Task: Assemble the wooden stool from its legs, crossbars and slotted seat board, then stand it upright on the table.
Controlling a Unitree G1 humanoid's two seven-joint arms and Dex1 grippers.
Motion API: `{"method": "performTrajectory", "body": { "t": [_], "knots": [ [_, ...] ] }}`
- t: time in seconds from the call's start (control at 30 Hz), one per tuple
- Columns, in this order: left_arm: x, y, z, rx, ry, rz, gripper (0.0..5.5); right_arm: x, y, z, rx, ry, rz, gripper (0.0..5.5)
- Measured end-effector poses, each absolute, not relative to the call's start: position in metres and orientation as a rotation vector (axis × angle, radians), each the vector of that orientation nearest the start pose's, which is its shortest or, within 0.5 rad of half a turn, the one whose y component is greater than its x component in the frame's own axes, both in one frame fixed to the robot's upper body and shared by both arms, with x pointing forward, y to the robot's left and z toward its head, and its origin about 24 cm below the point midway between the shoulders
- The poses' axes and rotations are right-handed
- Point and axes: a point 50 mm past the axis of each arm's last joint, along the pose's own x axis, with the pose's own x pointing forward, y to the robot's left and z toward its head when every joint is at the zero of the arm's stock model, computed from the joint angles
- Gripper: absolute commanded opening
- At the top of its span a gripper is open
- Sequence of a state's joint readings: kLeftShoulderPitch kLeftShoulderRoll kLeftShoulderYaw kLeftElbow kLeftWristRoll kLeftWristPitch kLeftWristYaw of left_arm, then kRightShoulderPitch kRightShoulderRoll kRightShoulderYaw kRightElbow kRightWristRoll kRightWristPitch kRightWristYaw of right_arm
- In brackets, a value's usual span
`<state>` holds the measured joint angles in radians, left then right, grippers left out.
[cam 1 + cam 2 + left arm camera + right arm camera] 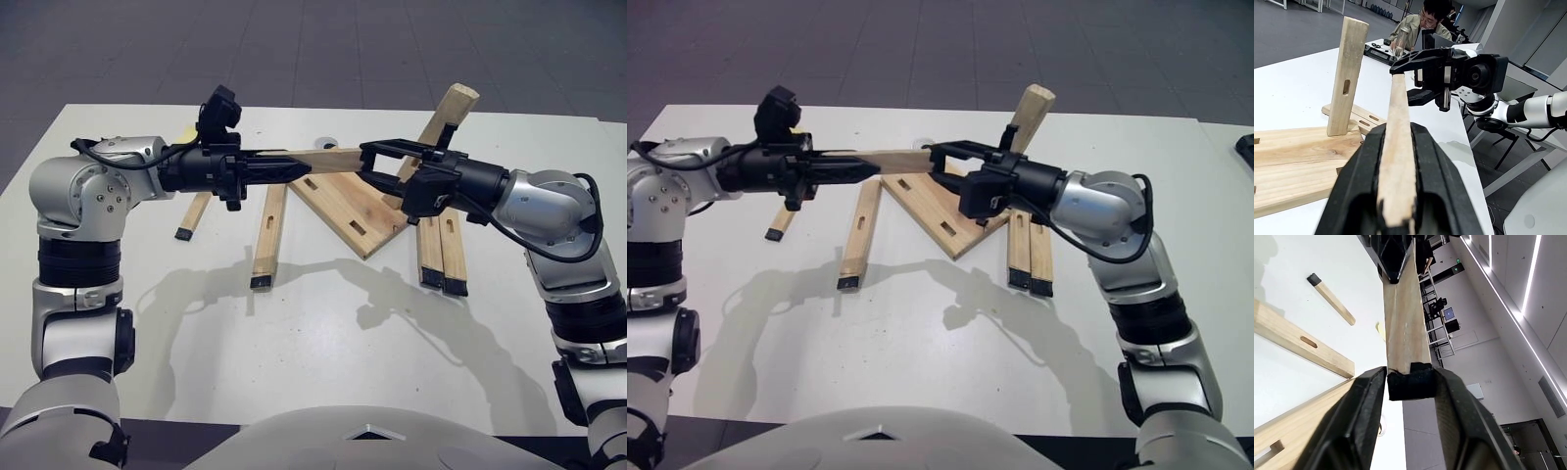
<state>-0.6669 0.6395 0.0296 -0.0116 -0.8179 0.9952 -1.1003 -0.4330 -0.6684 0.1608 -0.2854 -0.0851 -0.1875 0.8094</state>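
Leg (333, 159) hung level above the board (345, 206) and tabletop (294, 333). Left claw (302, 168) pinched 1 end, right claw (367, 159) the capped end. Judged step: handover. Next move called for 1 claw to release before slotting.

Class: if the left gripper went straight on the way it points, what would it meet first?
Most likely the right gripper, facing it head-on. The left gripper holds one end of a wooden bar, the right gripper the other, so the line follows that bar.
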Motion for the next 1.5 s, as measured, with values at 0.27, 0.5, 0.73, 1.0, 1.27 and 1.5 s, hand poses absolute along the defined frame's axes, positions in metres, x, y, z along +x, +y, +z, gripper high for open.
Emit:
{"method": "performTrajectory", "body": {
  "t": [0.27, 0.5, 0.73, 1.0, 1.27, 1.5],
  "knots": [
    [0.290, 0.167, 0.196, -0.224, 0.257, -1.354, 0.43, 0.264, -0.137, 0.206, -0.998, -0.522, 0.962, 3.49],
    [0.283, 0.169, 0.200, -0.271, 0.154, -1.371, 0.43, 0.276, -0.188, 0.264, -0.354, -0.634, 0.613, 4.55],
    [0.283, 0.177, 0.212, -0.264, -0.066, -1.181, 0.43, 0.310, -0.278, 0.243, -0.219, -0.456, -0.214, 5.40],
    [0.298, 0.153, 0.210, -0.087, -0.217, -0.732, 0.43, 0.317, -0.264, 0.108, -0.703, -0.058, -0.087, 5.40],
    [0.286, 0.138, 0.191, -0.010, -0.175, -0.748, 0.43, 0.311, -0.219, 0.085, -0.770, -0.126, 0.254, 5.40],
    [0.271, 0.141, 0.174, 0.028, -0.084, -0.807, 0.43, 0.303, -0.191, 0.087, -0.769, -0.172, 0.399, 5.40]
  ]
}}
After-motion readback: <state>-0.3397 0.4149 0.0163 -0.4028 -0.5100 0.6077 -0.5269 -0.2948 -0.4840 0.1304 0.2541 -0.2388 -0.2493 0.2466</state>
